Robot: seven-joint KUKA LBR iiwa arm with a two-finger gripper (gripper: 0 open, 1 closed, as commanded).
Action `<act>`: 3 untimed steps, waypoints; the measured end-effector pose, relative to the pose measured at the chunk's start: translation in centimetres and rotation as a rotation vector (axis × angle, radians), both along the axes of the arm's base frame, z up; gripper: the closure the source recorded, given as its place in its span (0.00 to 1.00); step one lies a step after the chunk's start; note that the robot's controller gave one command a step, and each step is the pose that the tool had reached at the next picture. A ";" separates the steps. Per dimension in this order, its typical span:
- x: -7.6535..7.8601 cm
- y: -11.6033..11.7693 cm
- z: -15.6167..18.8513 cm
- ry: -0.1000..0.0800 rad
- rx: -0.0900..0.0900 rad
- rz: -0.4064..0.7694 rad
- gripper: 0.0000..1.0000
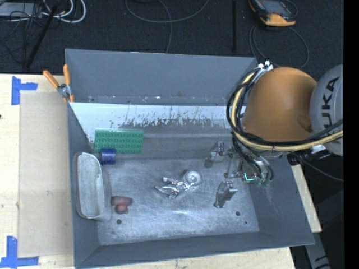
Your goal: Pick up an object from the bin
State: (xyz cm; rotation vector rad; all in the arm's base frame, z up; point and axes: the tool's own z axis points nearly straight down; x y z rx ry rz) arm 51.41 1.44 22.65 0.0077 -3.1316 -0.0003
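Grey bin (168, 83), gripper (220, 174) inside at its right, fingers spread, nothing btwn them. Green studded plate (118, 140) by far-left wall. Crumpled silver piece (179, 185) mid-floor, just left of gripper, nearest item. Small blue block (107, 156) touching plate. No pick yet; grasp, lift remain.

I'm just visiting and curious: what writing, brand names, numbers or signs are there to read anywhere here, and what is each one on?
"KU": bold dark letters on the grey arm casing at the right; the rest of the word is cut off.
Nothing else is readable: the green studded building plate, small blue block and crumpled shiny silver piece show no lettering I can make out.
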 end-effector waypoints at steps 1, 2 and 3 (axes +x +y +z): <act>5.7 2.7 -15.8 -0.013 0.002 0.139 0.00; 5.8 2.6 -15.3 -0.018 0.002 0.136 1.00; 5.9 1.9 0.2 -0.019 0.000 0.164 1.00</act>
